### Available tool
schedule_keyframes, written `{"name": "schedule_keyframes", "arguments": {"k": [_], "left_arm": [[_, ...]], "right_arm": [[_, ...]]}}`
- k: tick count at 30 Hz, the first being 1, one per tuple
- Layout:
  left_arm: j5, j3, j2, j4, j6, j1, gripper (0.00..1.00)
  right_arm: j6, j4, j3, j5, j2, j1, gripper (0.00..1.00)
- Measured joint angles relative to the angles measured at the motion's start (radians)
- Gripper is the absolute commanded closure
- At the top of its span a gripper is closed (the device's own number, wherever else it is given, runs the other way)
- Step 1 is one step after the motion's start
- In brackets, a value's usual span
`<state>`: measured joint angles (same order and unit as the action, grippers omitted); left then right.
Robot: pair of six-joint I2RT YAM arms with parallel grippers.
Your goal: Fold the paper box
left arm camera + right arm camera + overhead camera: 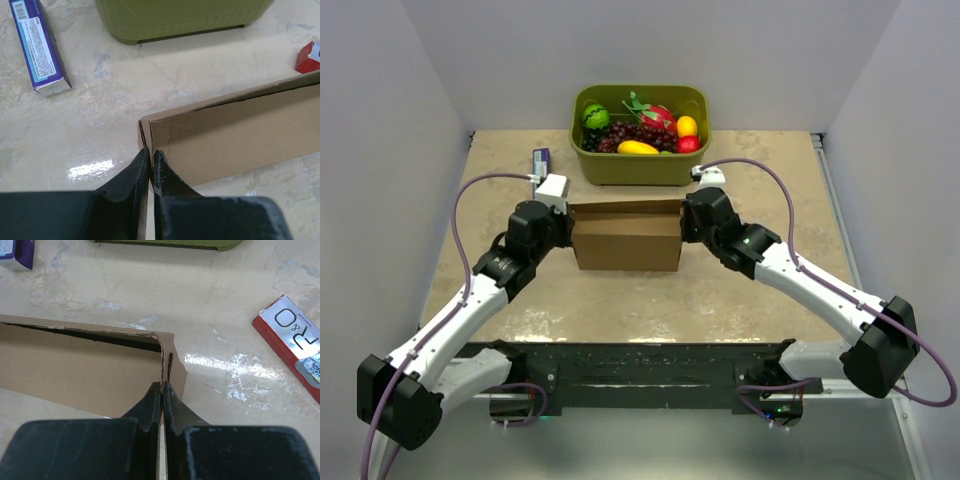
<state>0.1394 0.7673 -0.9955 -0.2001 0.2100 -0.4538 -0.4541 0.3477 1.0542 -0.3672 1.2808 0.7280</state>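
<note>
Two end walls of the paper box, held up above the desk in front of the green tub, are pinched by the left fingers and right fingers, apparently to press the folds flat.

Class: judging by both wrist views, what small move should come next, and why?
Probably squeeze and slide along each end wall to crease it: the left claw and right claw each pinch an end of the paper box, whose long walls already stand, with gaps between the end layers.
</note>
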Motion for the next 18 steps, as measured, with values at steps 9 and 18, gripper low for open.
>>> {"name": "schedule_keyframes", "arguments": {"k": [9, 18], "left_arm": [[0.018, 0.000, -0.008, 0.010, 0.005, 0.000, 1.00], [0.020, 0.000, -0.020, 0.027, -0.004, 0.000, 1.00]], "right_arm": [[0.026, 0.100, 0.048, -0.008, 0.002, 0.006, 1.00], [0.048, 0.164, 0.075, -0.007, 0.002, 0.001, 1.00]]}}
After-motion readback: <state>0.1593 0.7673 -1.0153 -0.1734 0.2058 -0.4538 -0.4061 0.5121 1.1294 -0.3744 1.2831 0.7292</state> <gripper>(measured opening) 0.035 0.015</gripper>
